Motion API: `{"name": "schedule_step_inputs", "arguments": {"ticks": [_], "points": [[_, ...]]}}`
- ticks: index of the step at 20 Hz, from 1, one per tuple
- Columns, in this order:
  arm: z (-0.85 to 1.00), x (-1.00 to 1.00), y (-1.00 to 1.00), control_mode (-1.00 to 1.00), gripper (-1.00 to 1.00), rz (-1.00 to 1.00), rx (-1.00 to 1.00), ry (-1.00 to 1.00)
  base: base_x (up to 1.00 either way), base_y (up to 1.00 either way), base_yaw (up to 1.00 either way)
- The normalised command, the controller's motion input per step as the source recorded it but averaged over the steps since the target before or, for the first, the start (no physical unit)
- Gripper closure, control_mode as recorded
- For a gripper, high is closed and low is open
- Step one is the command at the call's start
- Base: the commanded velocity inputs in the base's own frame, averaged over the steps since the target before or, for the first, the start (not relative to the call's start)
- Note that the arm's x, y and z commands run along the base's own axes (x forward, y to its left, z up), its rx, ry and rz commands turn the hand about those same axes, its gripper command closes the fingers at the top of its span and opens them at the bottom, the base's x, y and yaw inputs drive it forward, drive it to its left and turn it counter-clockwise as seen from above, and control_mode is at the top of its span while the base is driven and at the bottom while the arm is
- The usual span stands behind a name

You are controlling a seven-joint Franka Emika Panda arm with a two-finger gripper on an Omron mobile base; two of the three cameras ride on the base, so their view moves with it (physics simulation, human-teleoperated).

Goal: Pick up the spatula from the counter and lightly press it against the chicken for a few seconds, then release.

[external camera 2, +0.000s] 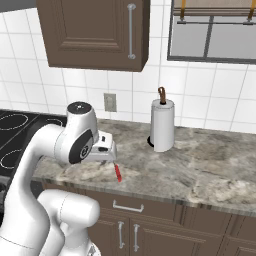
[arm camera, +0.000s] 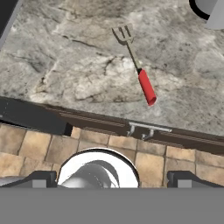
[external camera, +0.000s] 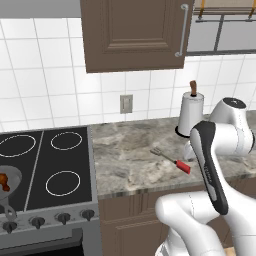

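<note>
The spatula (external camera: 172,160) lies flat on the marble counter (external camera: 130,160), a slotted metal head on a thin shaft with a red handle (external camera 2: 118,172). In the hand view the spatula (arm camera: 138,74) lies ahead of the fingertips, red handle nearest. My gripper (external camera 2: 106,150) hovers over the counter's front edge, well above the counter and short of the spatula, open and holding nothing; its fingertips (arm camera: 41,178) stand wide apart. The chicken (external camera: 4,181), a brown piece, sits in a grey pan (external camera: 11,175) on the stove at the far left.
A paper towel roll (external camera: 191,115) on a dark holder stands at the back of the counter, right of the spatula. The black stove (external camera: 50,165) with knobs borders the counter on the left. Brown cabinets hang above; a drawer handle (arm camera: 142,127) lies below the counter edge.
</note>
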Motion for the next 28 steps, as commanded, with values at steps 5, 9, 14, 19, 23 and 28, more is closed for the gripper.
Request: {"name": "schedule_step_inputs", "arguments": {"ticks": [5,9,14,19,23,28], "points": [[-0.18,0.20,0.00,-1.00,-1.00,0.00,-0.01,0.00,0.00,0.00,0.00],[-0.16,0.16,0.00,-1.00,-1.00,0.00,0.00,0.00,0.00,0.00,0.00],[-0.09,0.09,-0.04,-1.00,-1.00,0.00,0.00,0.00,0.00,0.00,0.00],[-0.04,0.04,-0.06,-1.00,-1.00,0.00,0.00,0.00,0.00,0.00,0.00],[-0.03,0.01,-0.08,-1.00,-1.00,0.00,0.00,0.00,0.00,0.00,0.00],[-0.10,0.06,-0.05,-1.00,-1.00,0.00,0.00,0.00,0.00,0.00,0.00]]}}
